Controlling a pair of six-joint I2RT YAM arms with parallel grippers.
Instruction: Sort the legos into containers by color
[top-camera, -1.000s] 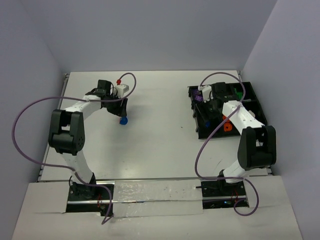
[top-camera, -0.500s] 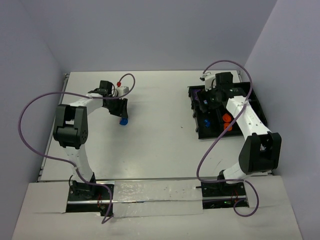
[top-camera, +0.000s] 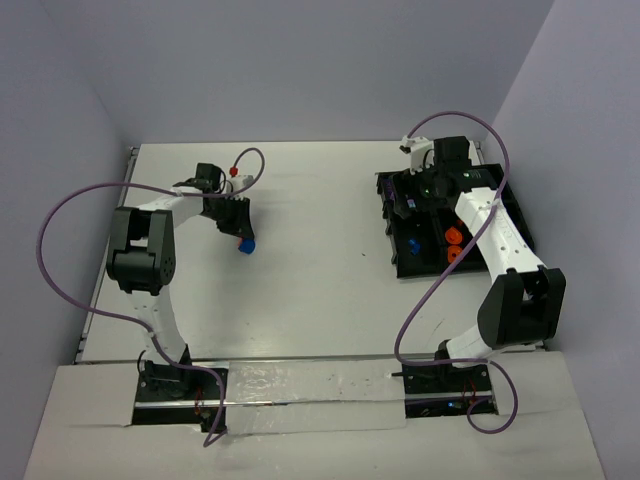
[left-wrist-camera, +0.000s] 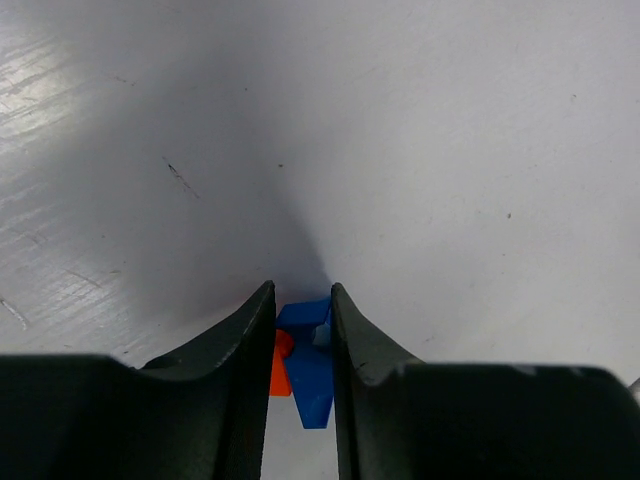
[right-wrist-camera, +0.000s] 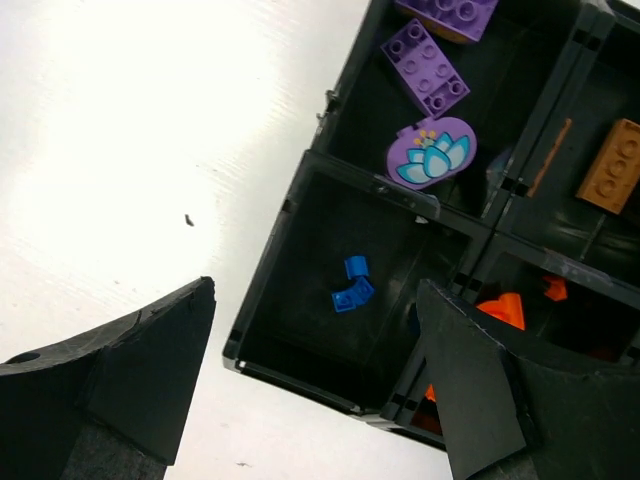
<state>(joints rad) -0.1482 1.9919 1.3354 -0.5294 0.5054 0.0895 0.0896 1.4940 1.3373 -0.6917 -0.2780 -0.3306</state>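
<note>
Fingers (left-wrist-camera: 240, 350) of the left gripper (left-wrist-camera: 300, 296) stand narrow at the frame's bottom centre, pinching a blue lego (left-wrist-camera: 308, 370) between them, with an orange bit (left-wrist-camera: 281, 365) against its left side. The right gripper (right-wrist-camera: 315, 290) gapes wide above the black tray (right-wrist-camera: 300, 165) at upper right.

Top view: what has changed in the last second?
The left gripper came down and closed on the blue lego. The right gripper, open, moved over the tray toward its far side. The blue lego and the tray stayed in place.
</note>
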